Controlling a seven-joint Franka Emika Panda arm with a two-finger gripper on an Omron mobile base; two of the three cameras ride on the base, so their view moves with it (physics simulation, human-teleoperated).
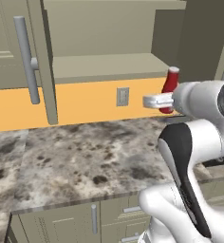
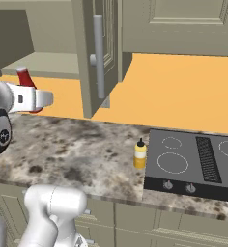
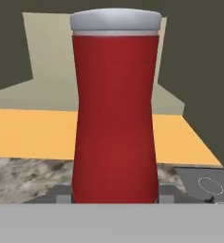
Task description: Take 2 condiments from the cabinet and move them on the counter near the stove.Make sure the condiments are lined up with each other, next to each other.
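Up by the open cabinet (image 1: 104, 66), well out in front of its shelf, sits the hand (image 3: 115, 197), pinched tight on the red bottle (image 3: 115, 114). Fingers (image 3: 61, 193) pressing on both sides low on the body, white cap up top. Bottle upright, long axis vertical, carried in the air out by the front edge of the worktop (image 1: 95, 156), not touching shelf or worktop as far as can be told.

Over near the stove (image 2: 193, 159), already parked: the yellow bottle (image 2: 140, 154), standing upright on the worktop just beside the cooktop's left edge, black nozzle pointing up. So one condiment looks done, second one in hand.

Key relation for what comes next, judging from both base views: drop spot lies off to the hand's right and lower, toward the stove end of the worktop, well apart from where the red bottle hangs now. Needs to travel across and come down right beside the yellow one, same line, still vertical. Probably safest landing it on the yellow bottle's open left side rather than squeezing between it and the cooktop. Main risk: clipping the open cabinet door (image 2: 94, 58) on the way, or nudging the yellow one over when setting down.
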